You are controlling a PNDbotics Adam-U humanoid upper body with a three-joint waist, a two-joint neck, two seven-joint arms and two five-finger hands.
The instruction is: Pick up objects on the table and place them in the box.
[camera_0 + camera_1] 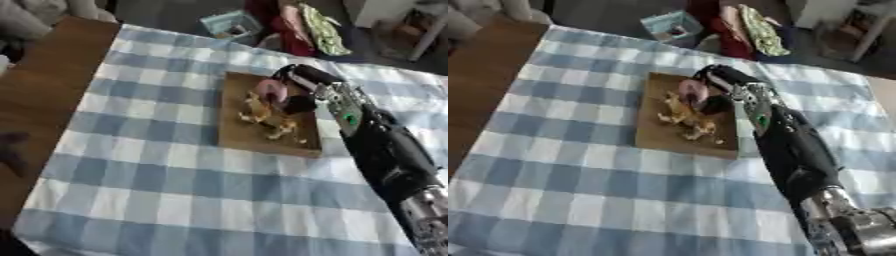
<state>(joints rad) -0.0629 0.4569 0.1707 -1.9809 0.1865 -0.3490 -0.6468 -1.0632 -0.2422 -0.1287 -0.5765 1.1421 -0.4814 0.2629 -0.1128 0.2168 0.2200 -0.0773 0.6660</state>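
Observation:
A shallow brown box (234, 131) lies flat on the blue-and-white checked cloth (157, 175). Inside it are several small yellowish and pale objects (267, 120). My right hand (297, 87) reaches in from the lower right and hangs over the box's far right part. Its fingers are curled round a pinkish rounded object (270, 90), held in the box beside the other things. My left hand shows in neither view.
Bare wooden tabletop (39, 100) runs along the left of the cloth. Beyond the table's far edge stand a light blue container (229, 24) and a heap of red and green fabric (306, 27).

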